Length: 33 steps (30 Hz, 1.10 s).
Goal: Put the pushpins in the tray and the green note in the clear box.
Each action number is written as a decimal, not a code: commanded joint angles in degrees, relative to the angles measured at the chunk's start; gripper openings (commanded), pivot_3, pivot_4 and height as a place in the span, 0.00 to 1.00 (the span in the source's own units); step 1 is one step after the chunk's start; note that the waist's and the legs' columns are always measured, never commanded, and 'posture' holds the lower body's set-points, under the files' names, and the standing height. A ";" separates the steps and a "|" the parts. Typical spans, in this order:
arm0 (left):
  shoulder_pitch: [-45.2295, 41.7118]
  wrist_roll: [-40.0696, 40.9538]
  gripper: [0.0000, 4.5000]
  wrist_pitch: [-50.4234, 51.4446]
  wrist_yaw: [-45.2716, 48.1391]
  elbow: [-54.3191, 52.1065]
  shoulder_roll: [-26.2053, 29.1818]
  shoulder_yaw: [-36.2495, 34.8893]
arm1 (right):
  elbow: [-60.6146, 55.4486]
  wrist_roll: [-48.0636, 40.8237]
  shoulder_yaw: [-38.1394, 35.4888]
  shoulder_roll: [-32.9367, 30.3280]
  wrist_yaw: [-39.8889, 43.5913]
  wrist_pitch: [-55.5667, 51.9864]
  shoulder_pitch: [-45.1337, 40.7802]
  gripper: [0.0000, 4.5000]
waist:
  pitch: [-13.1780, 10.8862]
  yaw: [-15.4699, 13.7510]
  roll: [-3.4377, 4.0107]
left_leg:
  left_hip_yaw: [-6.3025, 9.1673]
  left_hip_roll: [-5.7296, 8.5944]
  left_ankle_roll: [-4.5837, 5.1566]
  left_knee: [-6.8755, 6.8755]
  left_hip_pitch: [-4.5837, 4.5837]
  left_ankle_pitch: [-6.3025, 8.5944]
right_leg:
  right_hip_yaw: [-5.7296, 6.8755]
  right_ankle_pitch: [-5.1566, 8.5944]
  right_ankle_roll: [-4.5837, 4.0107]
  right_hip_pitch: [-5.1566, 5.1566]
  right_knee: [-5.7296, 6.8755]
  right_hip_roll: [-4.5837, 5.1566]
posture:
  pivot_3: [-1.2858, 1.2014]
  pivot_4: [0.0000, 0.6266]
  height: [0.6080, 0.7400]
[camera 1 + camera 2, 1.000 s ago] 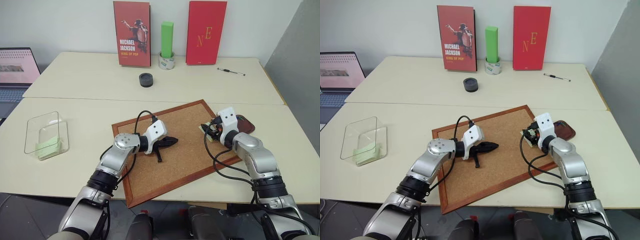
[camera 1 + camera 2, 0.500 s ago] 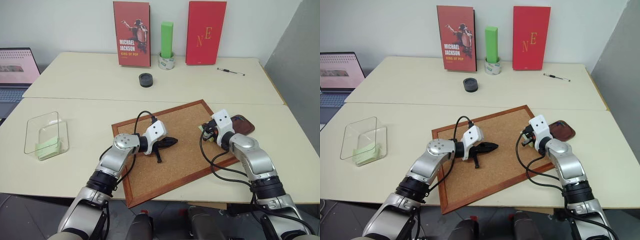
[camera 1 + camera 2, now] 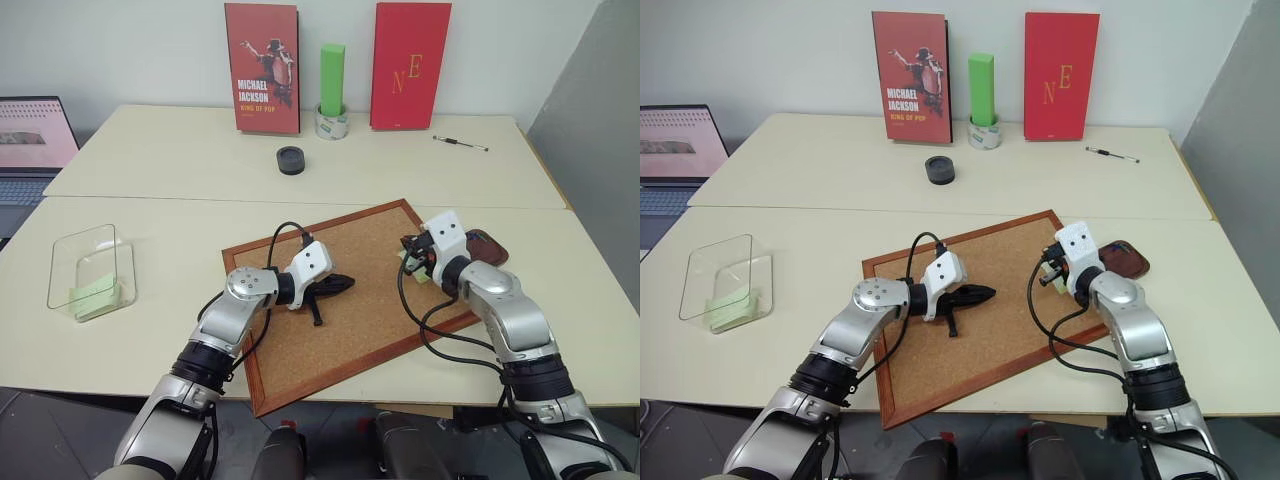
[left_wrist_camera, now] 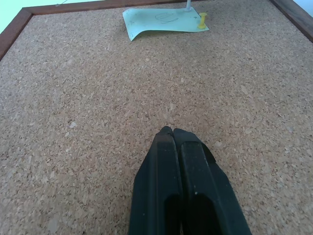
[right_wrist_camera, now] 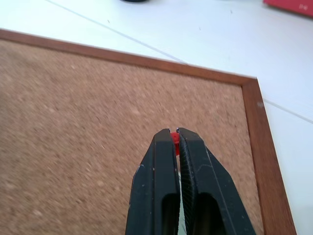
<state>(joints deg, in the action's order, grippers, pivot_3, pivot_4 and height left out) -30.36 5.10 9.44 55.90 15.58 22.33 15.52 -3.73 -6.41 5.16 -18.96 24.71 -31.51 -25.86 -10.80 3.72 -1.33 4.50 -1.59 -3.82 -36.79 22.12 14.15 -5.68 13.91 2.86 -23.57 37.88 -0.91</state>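
A pale-green note (image 4: pixel 164 20) lies on the corkboard (image 3: pixel 350 330), one corner curled up, with a yellow pushpin (image 4: pixel 202 20) stuck through it. My right gripper (image 5: pixel 172 132) hovers just above the board near that note, shut on a red-headed pushpin (image 5: pixel 173 138). In the head view the right gripper (image 3: pixel 410 250) hangs beside the dark reddish tray (image 3: pixel 490 245), which sits just off the board's right corner. My left gripper (image 4: pixel 171 131) rests shut and empty on the middle of the board. The clear box (image 3: pixel 90 262) stands at the far left with a pale-green slip (image 3: pixel 95 295) inside.
At the back stand two red books (image 3: pixel 262 68), a tall green block in a tape roll (image 3: pixel 333 95), a black round puck (image 3: pixel 291 159) and a pen (image 3: pixel 461 143). A laptop (image 3: pixel 35 150) sits at the far left edge.
My right gripper has shut on the red pushpin and lifted off the note, drifting slightly left. The left arm has not moved.
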 commanded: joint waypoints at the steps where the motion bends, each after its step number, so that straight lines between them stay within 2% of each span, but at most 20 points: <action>1: 0.98 -0.67 0.00 0.23 1.09 -1.15 0.32 1.18 | -4.70 -0.99 -2.16 0.24 -1.17 -1.04 0.54 0.01 | 0.00 -0.01 0.00 | 0.00 0.00 0.00 0.00 0.01 0.00 | 0.00 0.00 0.00 0.00 -0.01 0.00 | 0.52 0.24 1.00; 7: 1.32 -0.66 0.00 0.46 0.90 -1.71 0.27 1.19 | -9.92 -1.41 -7.64 -3.03 -2.70 -2.12 1.81 0.01 | 0.00 -0.09 0.00 | 0.00 0.00 0.00 0.02 0.02 0.00 | 0.00 0.00 0.00 0.00 -0.02 0.00 | 0.52 0.24 1.00; 11: 1.54 -0.58 0.00 0.57 0.85 -1.88 0.29 1.20 | -9.79 1.10 -13.07 -10.84 -3.12 -2.49 6.24 0.01 | 0.00 -0.46 0.00 | 0.00 0.01 0.00 0.02 0.03 0.00 | 0.00 0.00 0.00 0.00 -0.08 0.01 | 0.52 0.24 1.00; 17: 1.60 -0.56 0.00 0.49 1.03 -1.86 0.37 1.24 | -6.30 4.54 -13.68 -16.30 -3.73 -2.41 9.99 0.01 | 0.02 -0.27 0.04 | -0.01 0.01 0.01 0.04 -0.02 0.00 | -0.02 0.01 -0.01 0.02 -0.08 0.01 | 0.52 0.24 1.00; 29: 1.01 -0.70 0.00 0.28 1.17 -1.18 -0.02 1.14 | 1.66 7.24 -7.90 -15.12 -3.31 2.46 7.57 0.01 | 0.02 -0.34 0.03 | -0.04 0.04 0.01 0.01 0.01 0.00 | -0.04 0.01 -0.01 0.03 -0.10 0.02 | 0.52 0.24 1.00; 33: 1.01 -0.73 0.00 0.35 1.17 -1.35 0.09 1.04 | 3.34 7.55 -7.75 -14.47 -3.42 3.17 7.14 0.18 | 0.02 -0.33 0.03 | -0.02 0.03 0.01 0.02 0.01 0.00 | -0.02 0.01 -0.01 0.03 -0.10 0.02 | 0.52 0.24 1.00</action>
<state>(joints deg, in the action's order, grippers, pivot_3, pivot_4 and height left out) -29.44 4.95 9.62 56.55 14.14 22.39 15.72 0.05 0.94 -1.92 -33.22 21.77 -29.58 -17.67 -10.78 3.38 -1.30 4.48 -1.55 -3.82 -36.77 22.13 14.16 -5.70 13.92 2.85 -23.54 37.77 -0.89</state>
